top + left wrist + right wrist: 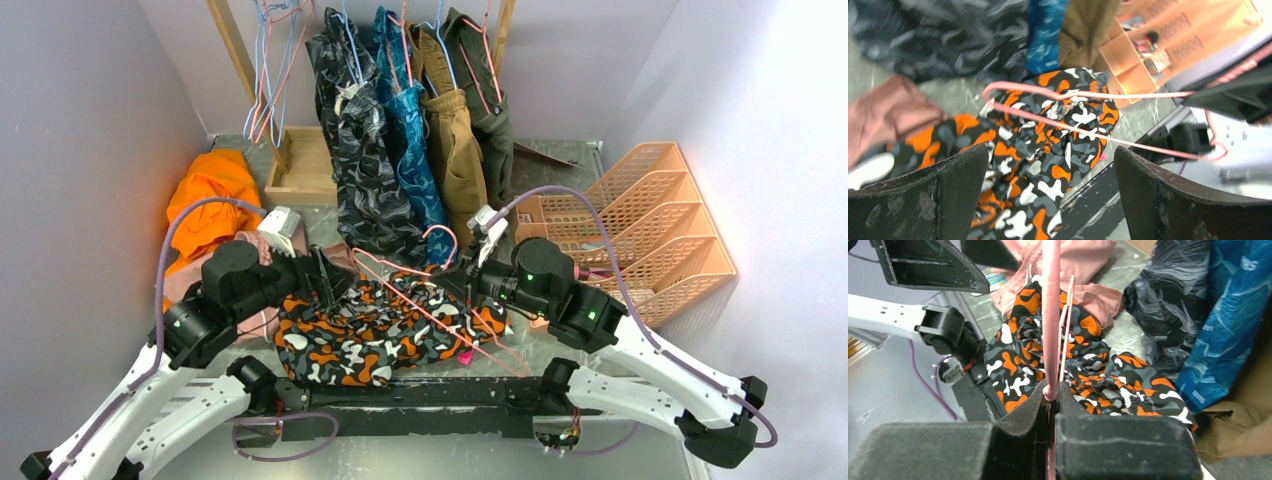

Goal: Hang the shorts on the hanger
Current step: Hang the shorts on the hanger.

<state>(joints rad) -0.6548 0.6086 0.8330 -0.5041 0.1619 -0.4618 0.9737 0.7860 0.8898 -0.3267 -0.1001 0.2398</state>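
The orange, black, white and grey camouflage shorts (385,335) lie crumpled on the table between the two arms. The pink wire hanger (420,303) slants across above them. My right gripper (470,276) is shut on the hanger wire, which in the right wrist view is pinched between the pads (1050,395) and runs straight away over the shorts (1088,375). My left gripper (325,280) is open and empty over the left end of the shorts. In the left wrist view its fingers (948,200) stand wide apart with the shorts (1048,145) and the hanger (1088,94) beyond them.
Several garments hang at the back: grey-black camo (360,150), blue (405,130), brown (455,150) and dark green (490,100). Spare wire hangers (265,80) hang at the back left above a wooden tray (300,165). An orange garment (210,195) and pink shorts (180,285) lie at the left. A peach file rack (650,230) stands at the right.
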